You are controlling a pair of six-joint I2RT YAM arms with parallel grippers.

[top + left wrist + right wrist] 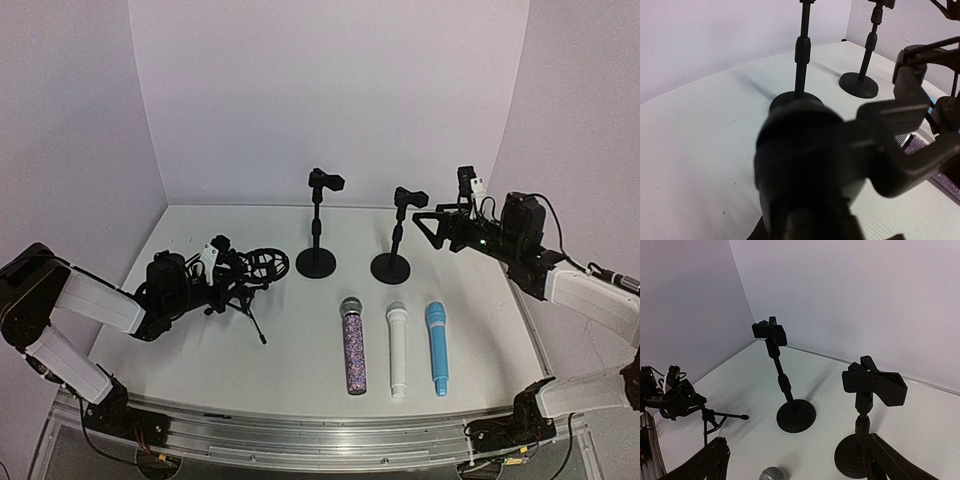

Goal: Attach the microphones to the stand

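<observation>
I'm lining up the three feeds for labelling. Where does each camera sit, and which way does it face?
Top external: above, behind the bases, looking down on the table; left arm and right arm show.
Left wrist: low, facing the left clip stand and right clip stand; the gripped tripod stand, blurred, blocks its own fingers.
Right wrist: raised, facing left over both clip stands; the open right gripper frames the bottom.
Shared: both wrist views show both clip stands and the purple-glitter microphone.
</observation>
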